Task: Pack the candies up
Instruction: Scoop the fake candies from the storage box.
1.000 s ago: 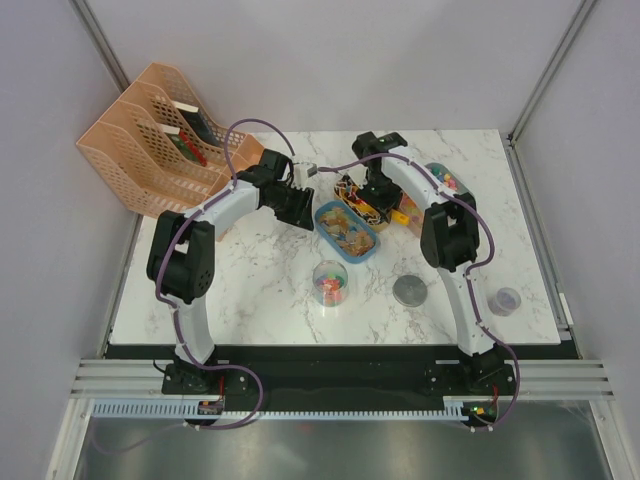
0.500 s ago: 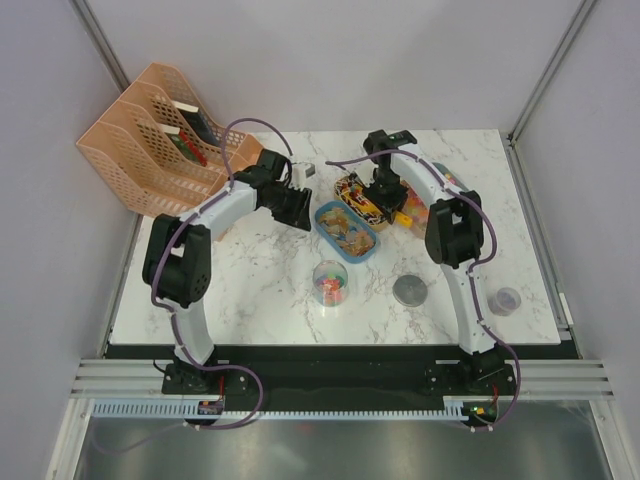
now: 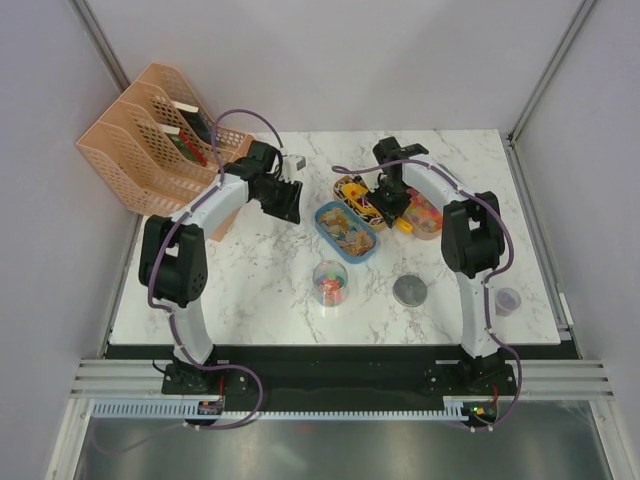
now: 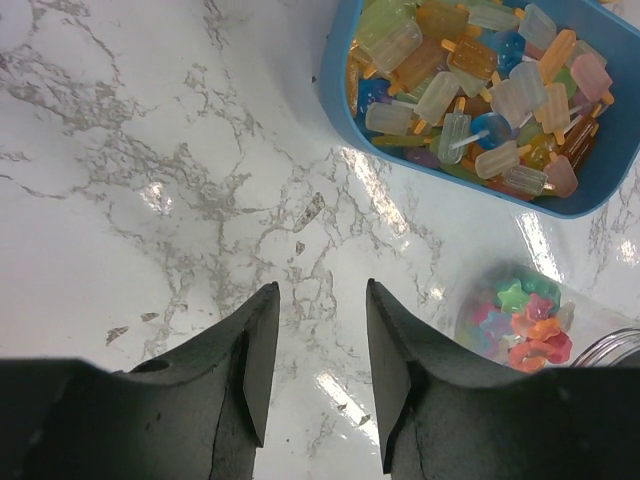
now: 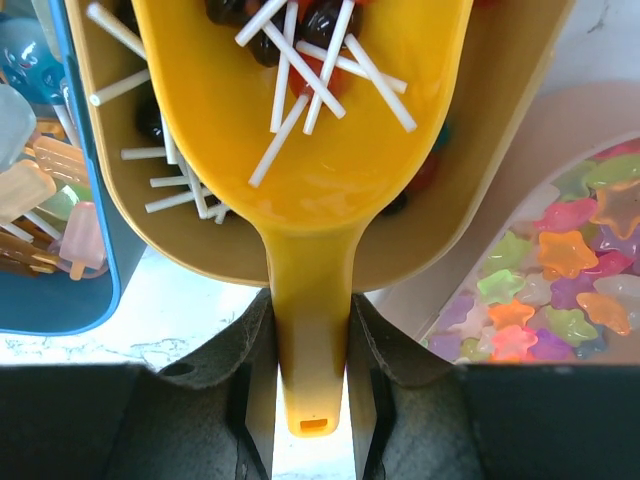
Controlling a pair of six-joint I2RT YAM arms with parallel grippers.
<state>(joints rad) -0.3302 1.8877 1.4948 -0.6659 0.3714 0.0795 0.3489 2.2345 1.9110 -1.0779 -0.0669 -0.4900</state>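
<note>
Where the marble table begins by the arm bases, a grey round lid and a small purple round piece are seen lying flat, well apart. Just beyond, a clear plastic cup stands upright, part filled with glossy star candies.

Next out, a blue oval tray is loaded with translucent popsicle-shaped candies. The left gripper is held over bare marble left of it, jaws part open, nothing between them.

The right gripper is clamped on the handle of a yellow-orange plastic scoop. The scoop's long axis runs straight ahead from the jaws. Its smooth bowl is sunk in a mustard oval tray and is loaded with dark-wrapped lollipops on thin white sticks. More are seen loose underneath. A pink tray of star candies is set just to the right.

Key relation: the cup lies back toward the bases and left of the right gripper, past the blue tray, roughly midway between the arms. The load is judged to be meant for the cup. The scoop would need to be lifted level, then tipped along its axis. Sticks could be snagged on the narrow rim.

Far left, perforated peach file racks are noted.
</note>
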